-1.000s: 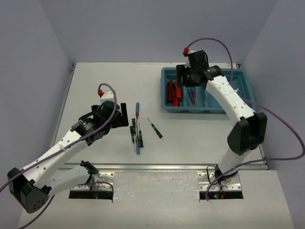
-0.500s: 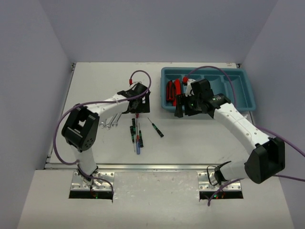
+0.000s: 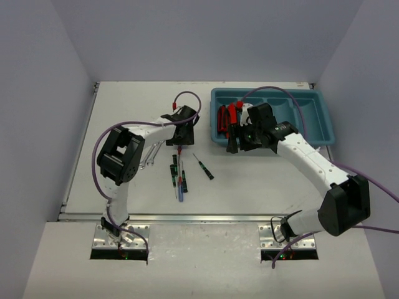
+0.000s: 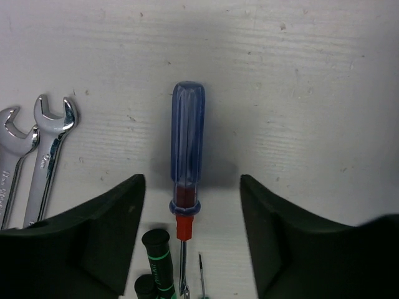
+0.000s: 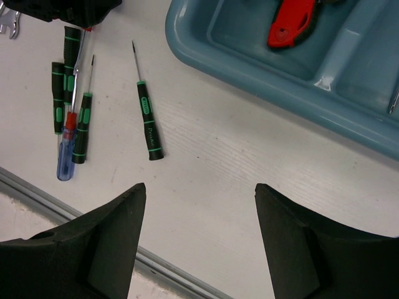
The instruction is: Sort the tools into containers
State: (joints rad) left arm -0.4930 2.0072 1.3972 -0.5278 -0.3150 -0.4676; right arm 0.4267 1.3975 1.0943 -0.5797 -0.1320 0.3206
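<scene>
A blue-handled screwdriver [image 4: 187, 140] with a red collar lies flat on the table, its handle between the fingers of my left gripper [image 4: 192, 187]. The jaws are open, with a gap on each side of the handle. In the top view my left gripper [image 3: 181, 133] is low over this screwdriver [image 3: 179, 148]. My right gripper [image 5: 198, 194] is open over bare table, just in front of the teal tray [image 5: 249, 70]. From above, the right gripper [image 3: 239, 141] is at the tray's [image 3: 315, 118] near-left corner. Red-and-black tools [image 3: 225, 118] lie in the leftmost compartment.
Two silver wrenches [image 4: 48, 156] lie left of the left gripper. Near the front are several black screwdrivers with green marks [image 3: 175, 172], a second blue-handled one [image 5: 64, 159], and a lone black one [image 5: 149, 128]. A metal rail [image 5: 62, 194] marks the table's near edge.
My left arm has swung from the table's left side to the blue-handled screwdriver and settled around it. My right gripper has left the tray and come down in front of its near-left corner.
</scene>
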